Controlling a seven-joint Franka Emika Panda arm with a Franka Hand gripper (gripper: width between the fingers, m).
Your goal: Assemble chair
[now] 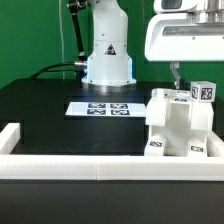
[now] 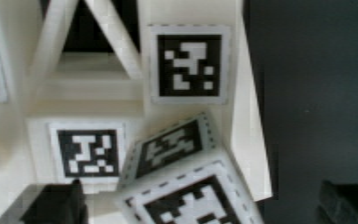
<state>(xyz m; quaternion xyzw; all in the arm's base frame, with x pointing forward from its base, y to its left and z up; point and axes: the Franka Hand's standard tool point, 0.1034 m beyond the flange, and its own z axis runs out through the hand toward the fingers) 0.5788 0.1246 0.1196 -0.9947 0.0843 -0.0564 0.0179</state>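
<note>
Gripper (image 1: pixel 188 78) hovers spread wide and empty above the partly built chair (image 1: pixel 180 125), which stands by the white border wall (image 1: pixel 90 165) at the exterior view's right; judged step: close for a grasp, requiring no further descent

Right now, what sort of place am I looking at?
Most likely a robotics lab test bench: a white robot arm stands on a black table fenced by a white rail, and a small white chair carries black-and-white square tags, like the marker board nearby.
</note>
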